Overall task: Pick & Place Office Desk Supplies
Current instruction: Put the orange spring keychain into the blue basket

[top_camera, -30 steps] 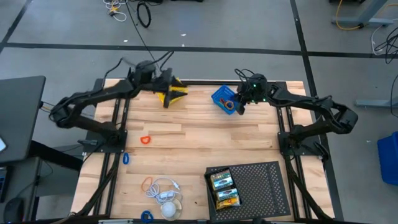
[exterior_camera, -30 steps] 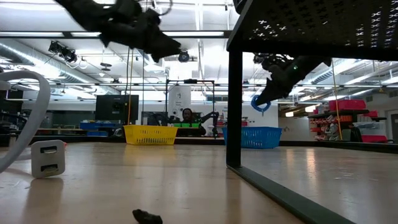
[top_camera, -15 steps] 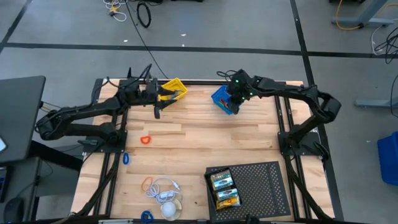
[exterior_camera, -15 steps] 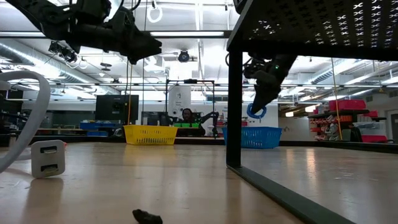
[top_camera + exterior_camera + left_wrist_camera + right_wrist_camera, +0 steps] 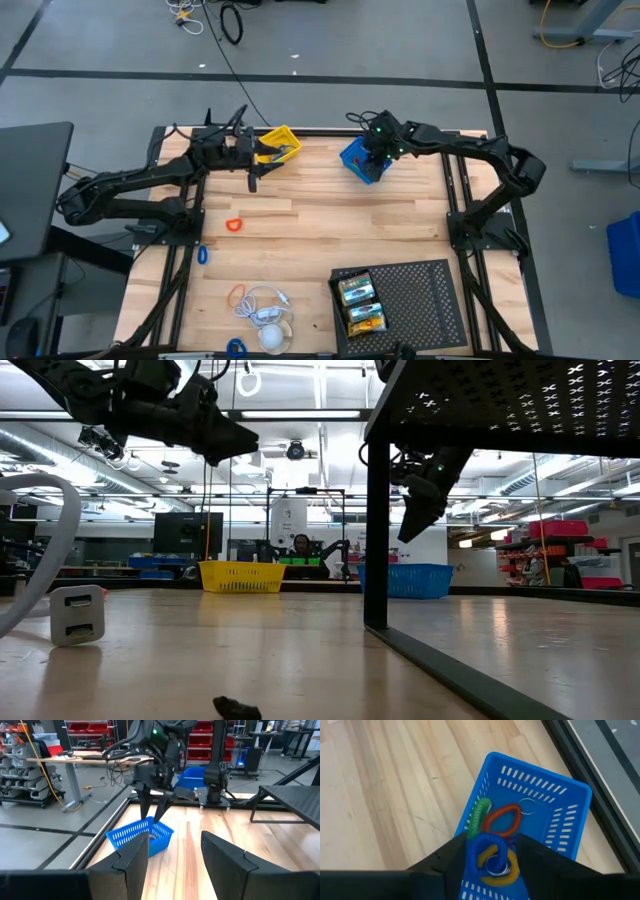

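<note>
The right pincer (image 5: 372,160) hangs directly above the blue basket (image 5: 360,160) at the far edge of the tabletop (image 5: 330,225), its fingers pointing down into it. In the right wrist view the two fingers sit close on either side of a blue coiled band (image 5: 487,851); they are opening and letting it go. That band carries a small metal ring and lies over a yellow band (image 5: 501,877) inside the basket. Beside them in the same basket are an orange band (image 5: 502,817), a green band (image 5: 479,812) and a loose metal ring (image 5: 527,807).

The left pincer (image 5: 252,172) is in the air just beside the yellow basket (image 5: 278,143), which stands to the left of the blue basket along the same far edge. Its fingers (image 5: 131,862) are spread apart with nothing between them.

Nearer than the blue basket and well to its left, a red band (image 5: 234,225) lies on the bare wood. Nearer still on that side are a blue band (image 5: 203,255), an orange band at the front (image 5: 238,294) beside a white cable with a round puck (image 5: 270,320), and another blue band (image 5: 235,347) at the front edge.

The black perforated tray (image 5: 410,295) stands at the front, almost straight toward the viewer from the blue basket, and holds two crayon boxes (image 5: 360,303) at its left end.
</note>
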Controlling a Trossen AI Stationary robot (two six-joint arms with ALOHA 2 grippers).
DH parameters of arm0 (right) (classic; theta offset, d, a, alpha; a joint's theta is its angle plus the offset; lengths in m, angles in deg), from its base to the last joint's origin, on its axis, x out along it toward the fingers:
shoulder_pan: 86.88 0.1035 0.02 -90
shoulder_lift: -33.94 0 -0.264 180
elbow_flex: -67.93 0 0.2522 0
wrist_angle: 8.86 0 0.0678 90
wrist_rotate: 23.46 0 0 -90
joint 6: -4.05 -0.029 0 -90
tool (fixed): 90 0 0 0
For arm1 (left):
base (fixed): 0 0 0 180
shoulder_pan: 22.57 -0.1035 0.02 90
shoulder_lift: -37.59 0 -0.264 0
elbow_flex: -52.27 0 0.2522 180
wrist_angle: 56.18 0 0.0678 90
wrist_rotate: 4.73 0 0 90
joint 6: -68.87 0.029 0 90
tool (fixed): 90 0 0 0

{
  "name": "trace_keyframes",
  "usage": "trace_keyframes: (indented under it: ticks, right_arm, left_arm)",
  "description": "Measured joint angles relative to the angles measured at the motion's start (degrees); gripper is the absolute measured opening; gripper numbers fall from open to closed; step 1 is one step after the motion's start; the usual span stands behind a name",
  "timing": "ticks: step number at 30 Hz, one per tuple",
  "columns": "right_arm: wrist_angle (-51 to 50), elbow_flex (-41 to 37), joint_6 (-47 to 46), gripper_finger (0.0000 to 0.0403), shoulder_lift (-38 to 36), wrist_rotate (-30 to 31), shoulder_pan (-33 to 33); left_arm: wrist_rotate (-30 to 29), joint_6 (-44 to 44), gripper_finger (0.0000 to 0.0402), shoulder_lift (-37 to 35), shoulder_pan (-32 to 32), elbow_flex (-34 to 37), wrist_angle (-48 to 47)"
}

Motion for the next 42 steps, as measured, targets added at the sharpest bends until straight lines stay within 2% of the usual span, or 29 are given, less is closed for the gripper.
trace_keyframes:
  ticks: [6,10,21,28,35,37,42]
  right_arm:
    - [4.1,0.0,0.3,0.018,-0.4,-0.1,0.3]
    - [9.5,0.0,3.7,0.018,-2.3,-0.5,2.4]
    - [30.0,0.0,6.7,0.0181,-9.7,-12.8,10.5]
    - [40.7,-2.5,9.2,0.0181,-13.1,-14.1,15.6]
    - [53.2,-11.6,9.0,0.0181,-21.2,-16.6,15.7]
    - [53.7,-14.3,7.8,0.0181,-24.1,-15.9,15.3]
    - [52.5,-19.7,7.5,0.0181,-30.3,-9.7,16.0]
  left_arm:
    - [-0.2,-0.2,0.0185,0.0,0.0,0.0,-5.4]
    - [-2.0,-0.8,0.0185,0.0,0.3,0.0,-11.3]
    - [-13.6,-7.4,0.0185,0.0,9.6,0.0,-27.1]
    - [-21.9,-16.8,0.0185,0.0,18.5,0.0,-41.3]
    - [-30.0,-29.0,0.0185,0.0,29.3,0.0,-52.2]
    - [-31.7,-33.8,0.0185,0.3,32.5,0.0,-54.6]
    - [-32.8,-47.0,0.0185,1.0,39.0,0.0,-59.3]
